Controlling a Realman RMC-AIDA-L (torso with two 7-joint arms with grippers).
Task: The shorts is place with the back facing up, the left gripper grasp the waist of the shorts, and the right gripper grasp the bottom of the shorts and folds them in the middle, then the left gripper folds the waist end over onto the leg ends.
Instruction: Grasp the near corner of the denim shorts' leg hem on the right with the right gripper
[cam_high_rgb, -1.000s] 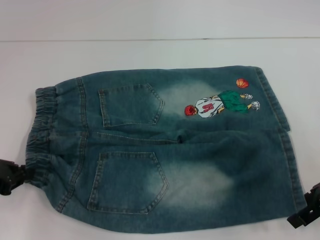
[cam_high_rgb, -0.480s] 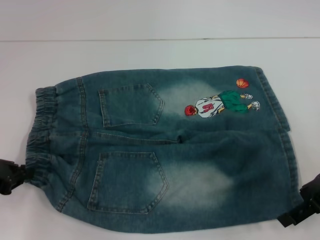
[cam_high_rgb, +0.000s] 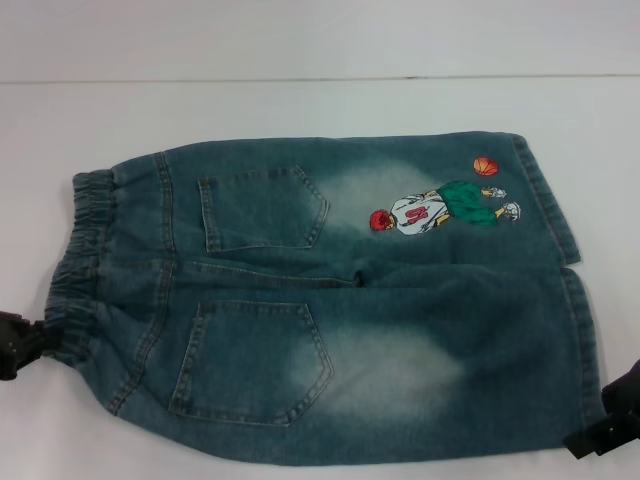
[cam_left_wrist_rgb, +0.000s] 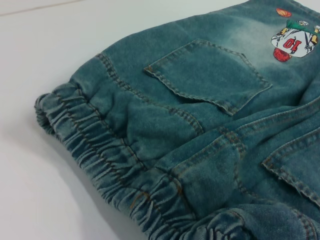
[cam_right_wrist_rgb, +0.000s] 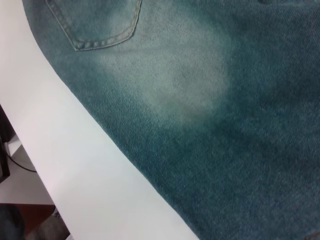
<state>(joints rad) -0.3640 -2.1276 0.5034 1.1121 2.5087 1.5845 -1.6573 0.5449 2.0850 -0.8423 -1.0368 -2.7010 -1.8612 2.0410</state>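
Shifting slightly outward, waist (cam_high_rgb: 78, 262) dragged by left gripper (cam_high_rgb: 22, 342).

Faded blue-green denim shorts (cam_high_rgb: 340, 310) lying flat, back side up, on a white tabletop (cam_high_rgb: 300, 110), with both back patch pockets showing. The waist (cam_high_rgb: 80, 260), a puckered, gathered elastic band narrower than the body, lies toward the robot's left; its near corner is drawn slightly outward. The flat, double-stitched leg ends (cam_high_rgb: 565, 270) lie toward the right. The far leg bears a small cartoon basketball-player print (cam_high_rgb: 440, 208) with an orange ball (cam_high_rgb: 484, 166) just beside it. Pale worn patches mark both legs.
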